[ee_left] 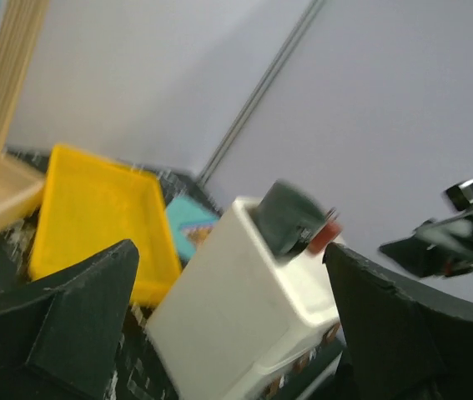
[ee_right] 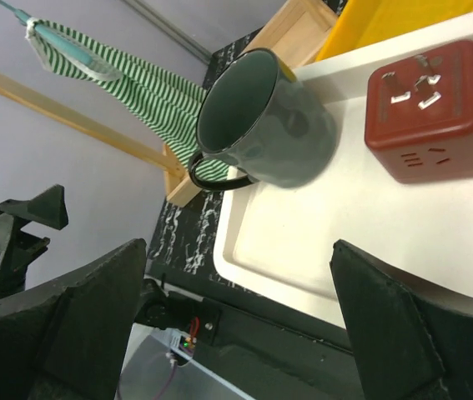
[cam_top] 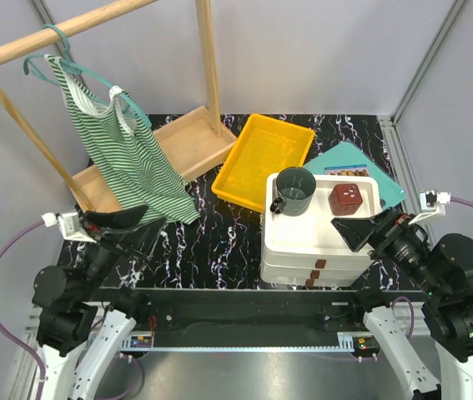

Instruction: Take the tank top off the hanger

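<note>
1. Desk: black marble-look top with white veining. Pale grey wall panels enclose it, with an aluminium frame post at the right rear corner.
2. Tank top is on the teal hanger, which is hooked over the wooden rack pole at rear left. The cloth drapes down over the rack's wooden base tray, with its hem near the desk.
3. Left gripper: fingers spread wide with nothing between them. It is high above the desk, not touching the hem.
4. Right gripper: fingers also apart and holding nothing, raised above the right side of the white drawer unit.
5. On top of the drawer unit are a dark green mug and a red plug cube, prongs up.
6. A yellow tray lies mid-desk, left of the drawers.
7. A teal board lies behind the drawers; its printed patch is too small to read. The marks on the cube's side are not legible.
</note>
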